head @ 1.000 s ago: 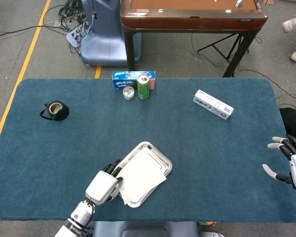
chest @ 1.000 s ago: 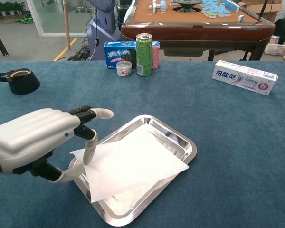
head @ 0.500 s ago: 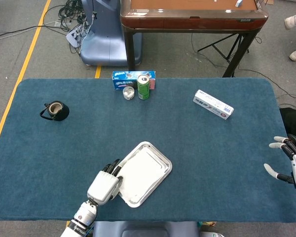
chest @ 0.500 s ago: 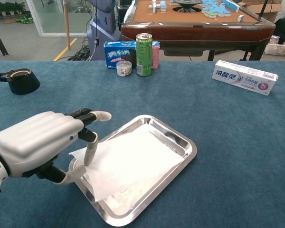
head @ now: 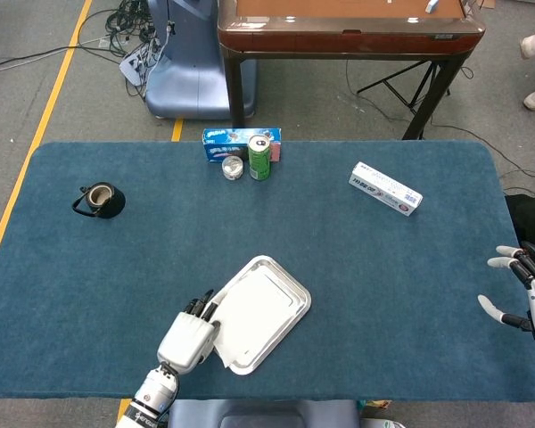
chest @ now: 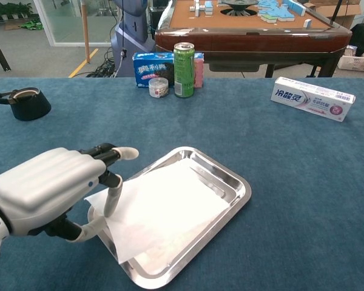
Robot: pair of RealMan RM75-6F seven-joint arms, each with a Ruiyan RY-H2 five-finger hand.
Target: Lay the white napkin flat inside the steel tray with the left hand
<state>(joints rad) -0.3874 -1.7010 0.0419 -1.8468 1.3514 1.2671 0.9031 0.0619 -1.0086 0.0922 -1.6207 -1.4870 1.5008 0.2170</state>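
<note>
left hand (chest: 45, 188) pinches near-left corner of white napkin (chest: 164, 206) to steer it | napkin mostly inside steel tray (chest: 239, 185); held corner overhangs rim | right hand (head: 530, 299) idle, fingers spread, empty

Even, bright light on my table; soft shadows, glare on the tray (chest: 233, 182), both views sharp.
</note>
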